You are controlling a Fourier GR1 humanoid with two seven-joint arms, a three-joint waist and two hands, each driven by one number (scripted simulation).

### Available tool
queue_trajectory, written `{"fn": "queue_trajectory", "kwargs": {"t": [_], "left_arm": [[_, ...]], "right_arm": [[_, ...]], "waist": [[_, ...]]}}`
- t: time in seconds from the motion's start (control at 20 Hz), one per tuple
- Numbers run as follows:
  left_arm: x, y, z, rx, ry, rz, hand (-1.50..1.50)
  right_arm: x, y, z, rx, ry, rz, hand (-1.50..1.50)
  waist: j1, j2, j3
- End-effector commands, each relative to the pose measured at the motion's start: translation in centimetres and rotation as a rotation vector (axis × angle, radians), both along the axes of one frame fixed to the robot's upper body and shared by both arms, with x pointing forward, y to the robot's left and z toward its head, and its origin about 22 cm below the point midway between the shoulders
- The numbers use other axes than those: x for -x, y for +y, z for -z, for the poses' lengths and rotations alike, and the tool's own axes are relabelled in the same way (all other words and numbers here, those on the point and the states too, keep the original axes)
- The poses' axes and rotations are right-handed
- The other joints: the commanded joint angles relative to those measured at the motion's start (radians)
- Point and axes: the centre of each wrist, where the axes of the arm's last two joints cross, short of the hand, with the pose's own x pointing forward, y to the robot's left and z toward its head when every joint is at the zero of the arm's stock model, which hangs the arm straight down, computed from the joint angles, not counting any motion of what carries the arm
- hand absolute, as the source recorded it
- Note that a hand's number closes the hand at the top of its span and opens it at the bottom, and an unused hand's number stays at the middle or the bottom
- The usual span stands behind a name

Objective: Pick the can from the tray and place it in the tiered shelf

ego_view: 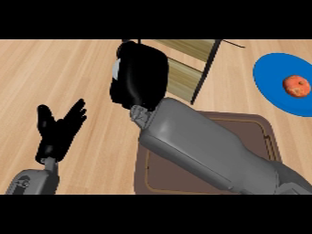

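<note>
Black right hand (139,75) at tiered shelf (185,59) edge, grip unclear; left hand (58,128) open, resting.

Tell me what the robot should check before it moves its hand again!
1. Right hand is up by the tiered shelf: ok.
2. Can is in the right hand: cannot tell, the hand hides it.
3. Can is off the tray: cannot tell, the forearm covers much of it.
4. Left hand is out of the way, resting open at the view's left: ok.
5. Blue plate with the apple sits away from the shelf: ok.
</note>
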Motion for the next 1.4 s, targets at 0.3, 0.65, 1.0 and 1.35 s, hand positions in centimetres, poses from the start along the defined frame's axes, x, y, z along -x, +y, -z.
{"fn": "queue_trajectory", "kwargs": {"t": [0.3,0.65,1.0,1.35], "left_arm": [[1.5,0.6,2.2,0.005,0.073,-0.028,0.0],[1.0,1.2,0.9,0.004,0.04,-0.053,0.0],[1.8,1.4,1.5,0.01,0.04,-0.072,0.0],[2.7,2.8,2.0,0.0,0.036,-0.097,0.0]], "right_arm": [[-0.6,3.6,-11.0,-0.104,-0.094,0.277,1.5],[-1.9,4.4,-16.0,-0.163,-0.14,0.359,1.5],[-3.1,4.7,-19.1,-0.143,-0.165,0.424,1.5],[-6.2,3.0,-18.3,-0.122,-0.066,0.367,1.5]], "waist": [[-0.033,0.0,-0.005],[-0.053,0.005,-0.003],[-0.066,0.012,-0.003],[-0.084,0.017,-0.001]]}}
